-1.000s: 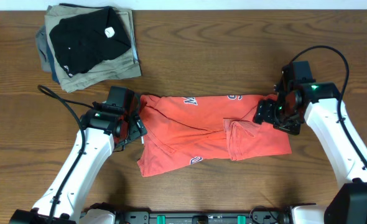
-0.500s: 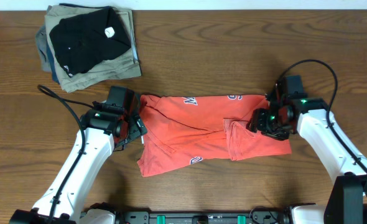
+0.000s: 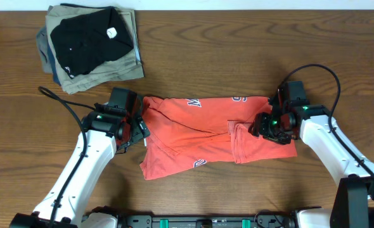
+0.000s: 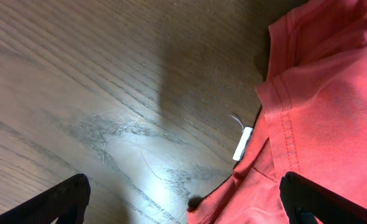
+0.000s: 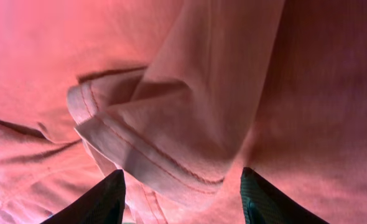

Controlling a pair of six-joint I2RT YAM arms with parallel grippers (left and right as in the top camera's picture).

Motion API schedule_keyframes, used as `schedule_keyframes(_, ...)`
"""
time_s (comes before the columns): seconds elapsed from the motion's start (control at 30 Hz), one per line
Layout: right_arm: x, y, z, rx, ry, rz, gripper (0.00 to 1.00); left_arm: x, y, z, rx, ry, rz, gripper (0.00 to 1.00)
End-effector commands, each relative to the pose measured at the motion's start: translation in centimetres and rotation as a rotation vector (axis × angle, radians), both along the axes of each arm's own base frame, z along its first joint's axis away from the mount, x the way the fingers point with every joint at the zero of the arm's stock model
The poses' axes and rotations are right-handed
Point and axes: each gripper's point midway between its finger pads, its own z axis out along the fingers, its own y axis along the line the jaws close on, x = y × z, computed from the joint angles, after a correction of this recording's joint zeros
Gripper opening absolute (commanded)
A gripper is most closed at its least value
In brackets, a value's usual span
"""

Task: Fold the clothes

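The red-orange T-shirt (image 3: 199, 136) lies partly folded across the table's middle, with white lettering along its far edge and near its front edge. My left gripper (image 3: 138, 126) is open at the shirt's left edge; in the left wrist view it straddles the shirt's hem (image 4: 277, 155) and white neck label (image 4: 242, 144), one finger over bare wood. My right gripper (image 3: 261, 125) is open low over the shirt's right part. In the right wrist view its fingers (image 5: 102, 199) stand either side of a folded sleeve hem (image 5: 152, 155).
A stack of folded garments stands at the back left: a black one with a white tag (image 3: 89, 38) on top of a khaki one (image 3: 104, 76). The wooden table (image 3: 238, 50) stretches behind the shirt. A black cable (image 3: 60, 98) trails by my left arm.
My right gripper has moved left and down onto the shirt's right part. The left arm and the shirt have not visibly moved.
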Motion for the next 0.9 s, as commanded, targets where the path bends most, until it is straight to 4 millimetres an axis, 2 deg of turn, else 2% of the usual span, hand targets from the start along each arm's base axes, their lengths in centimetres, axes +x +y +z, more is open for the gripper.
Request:
schedule_keyframes(0.0, 0.0, 0.2, -0.2, 0.006, 0.009, -0.023, 0.56, 0.1, 0.3, 0.0, 0.017, 0.003, 0.004, 0.98)
schedule_keyframes(0.27, 0.2, 0.2, -0.2, 0.004, 0.001, -0.035, 0.55, 0.0, 0.3, 0.0, 0.017, 0.003, 0.004, 0.98)
schedule_keyframes(0.5, -0.6, 0.1, -1.1, 0.007, 0.029, -0.062, 0.53, 0.1, 0.3, 0.0, 0.017, 0.003, 0.004, 0.98)
schedule_keyframes(0.73, 0.2, 0.2, -1.1, 0.015, -0.007, -0.07, 0.53, 0.0, 0.4, 0.0, 0.017, 0.004, 0.004, 0.98)
schedule_keyframes(0.87, 0.3, 0.2, -1.0, 0.016, -0.012, -0.072, 0.47, 0.0, 0.4, 0.0, 0.018, 0.006, 0.004, 0.98)
